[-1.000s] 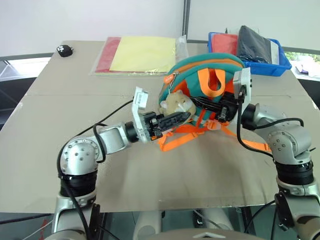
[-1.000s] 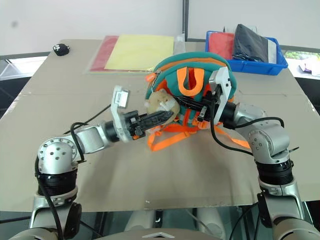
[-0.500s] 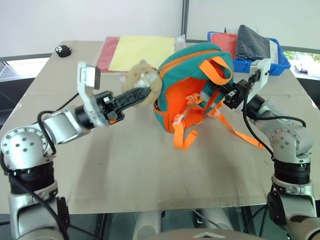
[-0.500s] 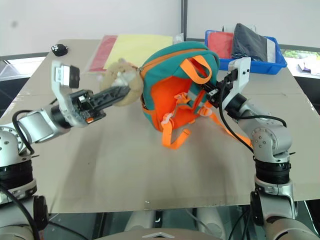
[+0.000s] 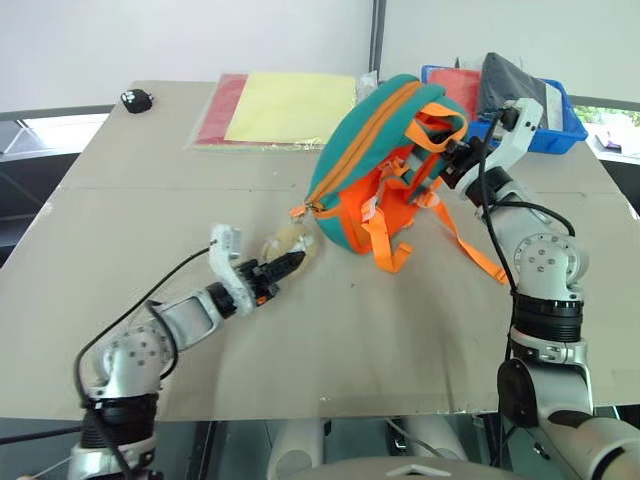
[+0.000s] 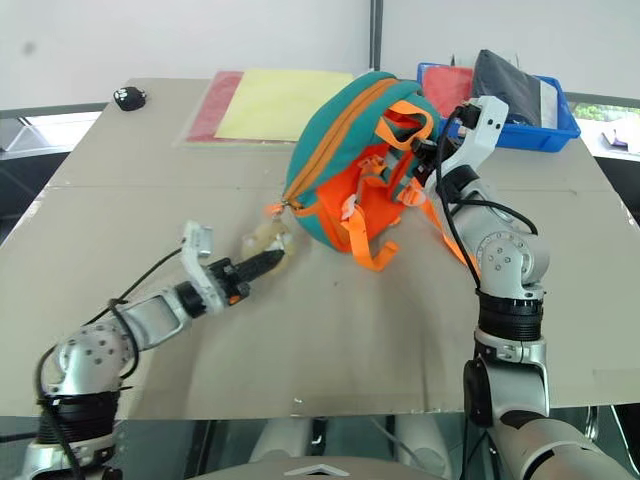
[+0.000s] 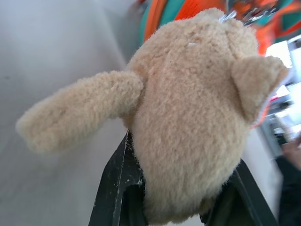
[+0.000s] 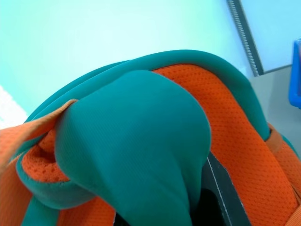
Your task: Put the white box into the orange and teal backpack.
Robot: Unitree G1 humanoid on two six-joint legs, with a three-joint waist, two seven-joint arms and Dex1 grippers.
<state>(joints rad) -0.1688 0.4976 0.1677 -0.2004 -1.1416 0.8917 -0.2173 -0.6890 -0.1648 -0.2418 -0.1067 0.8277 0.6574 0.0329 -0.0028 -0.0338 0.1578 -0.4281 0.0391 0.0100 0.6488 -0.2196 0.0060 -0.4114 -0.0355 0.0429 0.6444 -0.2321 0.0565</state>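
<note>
Since a moment ago the left gripper [image 5: 290, 262] has dropped from chest height to just above the table [image 5: 420, 340], drawing the beige plush charm [image 5: 287, 240] down with it, fingers clamped on it. The orange and teal backpack [image 5: 375, 165] stands tilted mid-table, zip closed, straps dangling, its teal shoulder strap pinched in the shut right gripper [image 5: 452, 152]. Behind, a blue bin [image 5: 562, 128] holds dark and red items

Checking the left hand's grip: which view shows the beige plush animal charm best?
The left wrist view: the beige plush animal charm sits large between that left hand's black fingers. Both eye views show it small by the left hand, low beside the orange and teal backpack.
</note>
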